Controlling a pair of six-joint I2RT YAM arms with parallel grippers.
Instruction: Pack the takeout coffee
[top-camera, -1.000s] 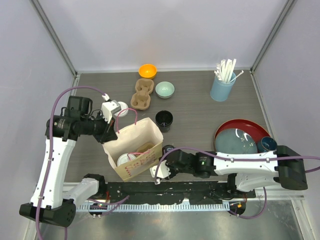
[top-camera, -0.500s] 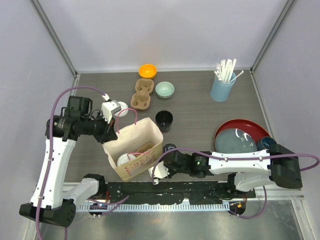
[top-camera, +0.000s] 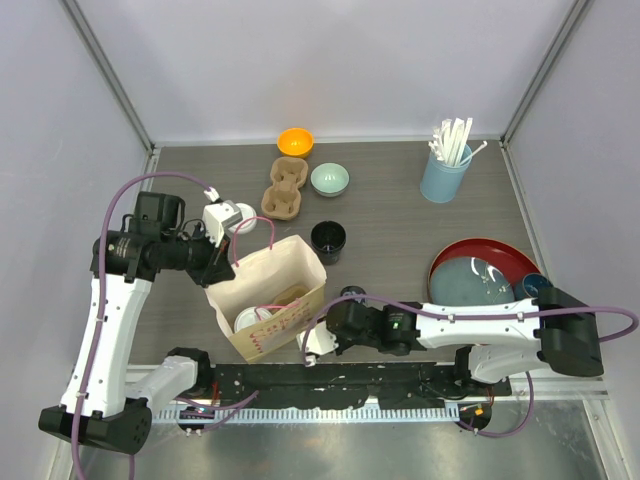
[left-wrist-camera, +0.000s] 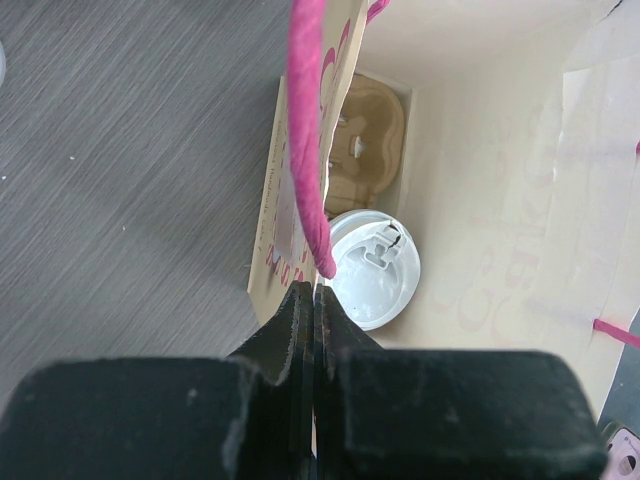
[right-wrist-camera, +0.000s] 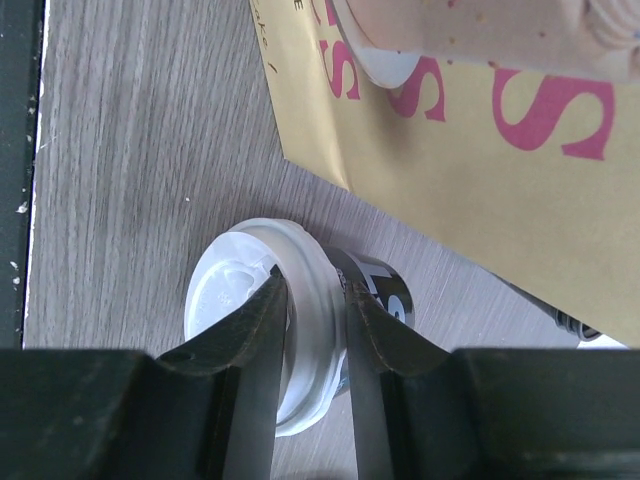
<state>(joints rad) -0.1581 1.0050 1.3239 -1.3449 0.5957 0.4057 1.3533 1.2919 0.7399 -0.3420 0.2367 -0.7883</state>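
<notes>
One takeout coffee, a black cup with a white lid, lies on its side on the table right beside the paper bag. My right gripper pinches its lid rim, one finger on the lid's top and the other under the rim. From above, that gripper sits at the bag's near right corner. A second white-lidded coffee stands inside the bag next to a cardboard carrier. My left gripper is shut on the bag's rim, beside the pink handle.
A black cup stands just behind the bag. Further back are a cardboard cup carrier, an orange bowl, a pale green bowl and a blue tumbler of straws. A red tray lies at the right.
My right gripper's jaws have narrowed onto the lid rim of the lying cup, and its wrist has crept slightly right. The left arm and bag have not moved.
</notes>
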